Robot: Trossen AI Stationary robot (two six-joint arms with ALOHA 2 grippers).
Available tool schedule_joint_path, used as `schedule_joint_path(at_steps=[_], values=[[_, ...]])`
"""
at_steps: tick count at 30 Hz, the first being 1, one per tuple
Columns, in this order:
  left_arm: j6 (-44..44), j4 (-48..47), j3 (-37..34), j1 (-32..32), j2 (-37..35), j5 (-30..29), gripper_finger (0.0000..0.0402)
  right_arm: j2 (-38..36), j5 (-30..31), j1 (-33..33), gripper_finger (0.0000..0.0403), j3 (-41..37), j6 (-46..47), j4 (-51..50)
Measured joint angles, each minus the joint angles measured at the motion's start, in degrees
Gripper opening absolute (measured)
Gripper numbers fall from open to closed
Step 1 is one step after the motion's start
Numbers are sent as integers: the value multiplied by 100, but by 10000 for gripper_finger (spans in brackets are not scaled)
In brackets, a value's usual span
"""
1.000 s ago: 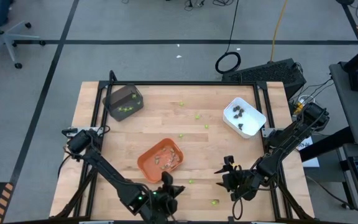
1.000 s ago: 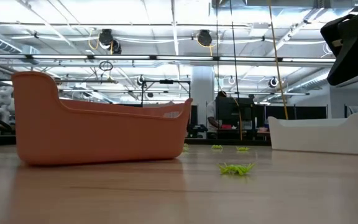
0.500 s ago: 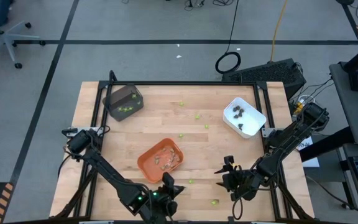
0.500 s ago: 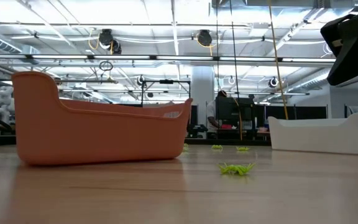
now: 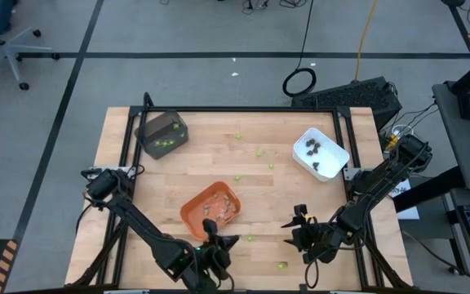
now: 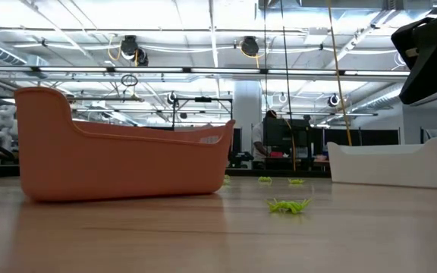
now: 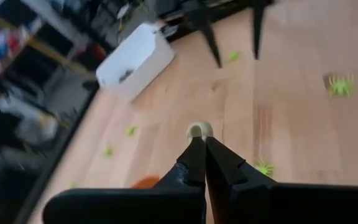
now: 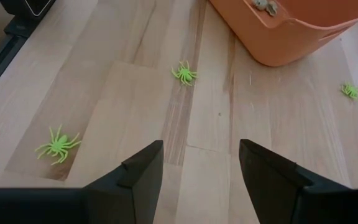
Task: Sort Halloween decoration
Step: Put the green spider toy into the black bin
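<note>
Lime-green spiders (image 8: 58, 147) lie scattered on the wooden table (image 5: 284, 188). Several of them (image 6: 288, 205) show in the low view. My left gripper (image 7: 201, 144) is shut on a small tan-grey round piece (image 7: 199, 130). It hovers at the near rim of the orange tray (image 5: 212, 206), which holds tan pieces. My right gripper (image 8: 201, 155) stands open above bare wood near the table's front edge, right of the orange tray (image 8: 291, 25), with nothing between its fingers. In the high view my left gripper (image 5: 212, 230) and right gripper (image 5: 296, 217) are both near the front. My left gripper pinches the tan-grey piece between its two fingertips (image 7: 194, 152), only at their free ends. The fingers slant down. The piece (image 7: 199, 130) pokes out past the tips, lifted clear of the table.
A dark grey tray (image 5: 163, 133) with green pieces stands at the far left. A white tray (image 5: 320, 153) with dark pieces stands at the far right. More green spiders (image 5: 259, 151) lie across the table's middle, and one (image 5: 281, 265) lies near the front.
My left gripper has rolled about its own pointing line while staying by the orange tray's near rim, still shut. My right gripper has kept still and open.
</note>
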Motion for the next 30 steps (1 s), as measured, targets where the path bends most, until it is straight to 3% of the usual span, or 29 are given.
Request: schedule_joint_path(at_steps=[5, 12, 20, 30], values=[[-1873, -1537, 0, 23, -446, 124, 0, -1, 0, 0, 194, 0, -2, -2], [-3389, -3307, 0, 228, -861, 1024, 0, 0, 1, -2, 194, 0, 1, -2], [-3308, -2636, -415, 650, -861, 2045, 0, -1, 2, -2, 194, 0, 18, -2], [-4261, -2512, -953, 776, -861, 2240, 13, 49, 2, -2, 194, 0, 569, 143]])
